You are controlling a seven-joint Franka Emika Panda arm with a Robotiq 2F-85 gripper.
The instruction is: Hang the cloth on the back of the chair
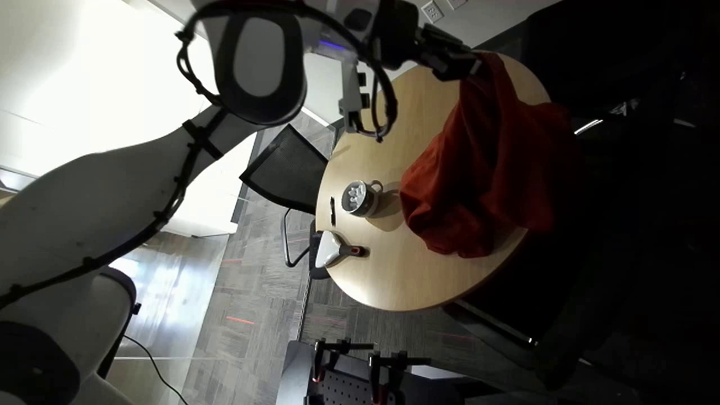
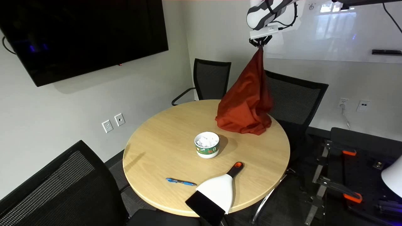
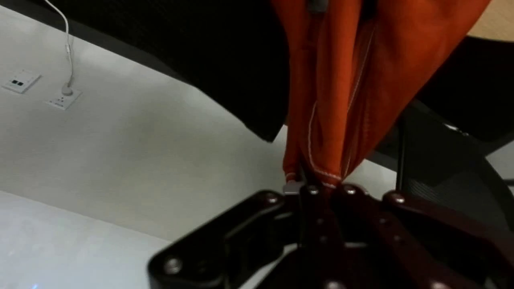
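Pale walls (image 2: 141, 91) meet in a corner of what looks like a meeting room, one carrying a wall-mounted display (image 2: 84, 34), the other a whiteboard (image 2: 329, 40). Out from that corner hangs the gripper (image 2: 260, 45), clamped on a bunched edge of the rust-red cloth (image 2: 245, 103); the wrist view shows stitched seams gathered into the pinch. Below the grip the cloth drops in a long fan, widest at the bottom, over one side of the round wooden table (image 2: 163, 144); its lowest folds rest on the tabletop. Just behind it, in an exterior view, stands a mesh-backed office chair (image 2: 293, 97), its backrest partly hidden by the cloth and its top rail apparently lower than the grip. Nearer the corner is a second office chair (image 2: 212, 77). Farther out on the tabletop, apart from the cloth, are a floral-banded mug (image 2: 206, 150) filled with something white, a blue pen (image 2: 181, 181) and a white scraper-like tool (image 2: 220, 190) with a dark handle.

The step in hand seems to be the transfer to the chair: the cloth is held up, yet no fold visibly lies over a backrest. The partly hidden chair looks the likeliest target. The next move calls for bringing the pinched edge across the top rail with height to spare, so that cloth falls on both sides, and for letting go only once the rail bears the weight.
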